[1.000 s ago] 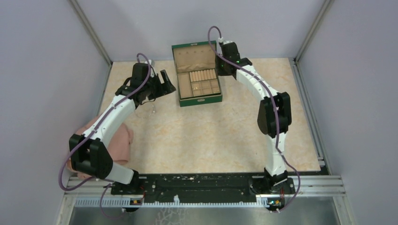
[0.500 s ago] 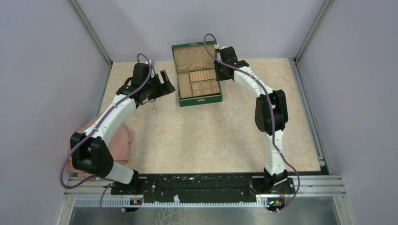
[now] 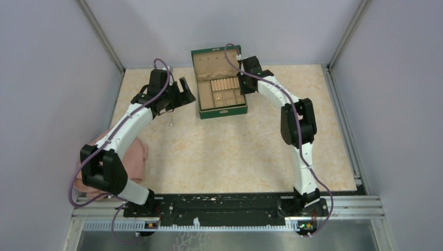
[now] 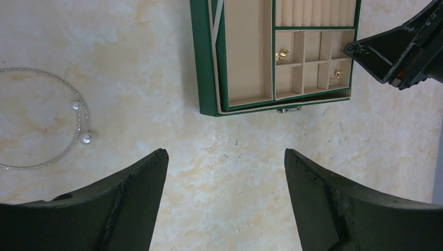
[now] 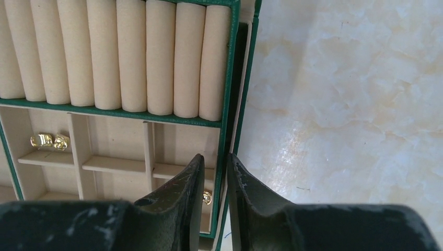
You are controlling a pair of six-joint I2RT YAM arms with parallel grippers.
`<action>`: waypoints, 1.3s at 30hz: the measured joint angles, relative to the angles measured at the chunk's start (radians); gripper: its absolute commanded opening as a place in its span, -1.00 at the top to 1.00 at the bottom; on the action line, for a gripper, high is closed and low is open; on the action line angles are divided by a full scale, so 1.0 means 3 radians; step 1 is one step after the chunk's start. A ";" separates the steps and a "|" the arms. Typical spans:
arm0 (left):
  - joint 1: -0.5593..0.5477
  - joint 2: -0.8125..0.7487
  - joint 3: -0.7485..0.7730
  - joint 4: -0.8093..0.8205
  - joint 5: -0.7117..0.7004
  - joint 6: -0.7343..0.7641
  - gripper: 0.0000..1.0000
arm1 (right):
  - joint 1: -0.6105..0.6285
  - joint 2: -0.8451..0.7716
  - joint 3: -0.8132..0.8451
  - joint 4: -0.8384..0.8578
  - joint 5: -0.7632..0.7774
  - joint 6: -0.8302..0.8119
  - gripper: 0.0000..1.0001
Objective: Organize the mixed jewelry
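Observation:
The mixed jewelry shows as a thin wiry loop with two pearls (image 4: 86, 138) lying on the table left of the green box (image 4: 201, 63), and as small gold pieces (image 4: 282, 54) in the box's small compartments. More gold pieces (image 5: 49, 141) appear in the right wrist view, one (image 5: 207, 197) just beside my right gripper's left finger. My left gripper (image 4: 225, 152) hangs wide open over bare table left of the box, holding nothing. My right gripper (image 5: 216, 157) is over the box's right wall (image 5: 228, 78), jaws a narrow slit apart with nothing held between them.
The box's lid (image 3: 211, 63) stands open at the back, and a row of beige ring rolls (image 5: 104, 52) fills its upper tray. A pink cloth (image 3: 133, 157) lies at the table's left edge under the left arm. Grey walls enclose the table.
My right arm has come down lower over the box's right wall, and its jaws have narrowed. The left arm has hardly moved.

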 measured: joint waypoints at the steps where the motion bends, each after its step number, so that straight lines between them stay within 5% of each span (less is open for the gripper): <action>1: 0.0000 0.0000 0.0004 -0.0001 0.0000 0.0000 -0.76 | 0.0000 0.0000 0.0003 -0.0001 0.0000 -0.0004 0.58; 9: 0.0000 0.0000 0.0006 -0.0001 -0.0001 0.0000 -0.76 | 0.0010 0.0113 0.0177 -0.0043 0.0055 -0.0008 0.65; 14: 0.0000 0.0000 0.0006 -0.0003 -0.0003 0.0000 -0.77 | 0.0024 0.0148 0.0216 -0.0071 0.0132 -0.0004 0.99; 25: 0.0000 0.0000 0.0006 -0.0004 -0.0004 -0.0001 -0.77 | 0.0031 0.0148 0.0303 -0.0206 0.0225 0.0155 1.00; 39: 0.0000 0.0000 0.0006 -0.0011 -0.0001 -0.0003 -0.77 | 0.0048 0.0295 0.1308 -0.1144 0.0140 0.0350 1.00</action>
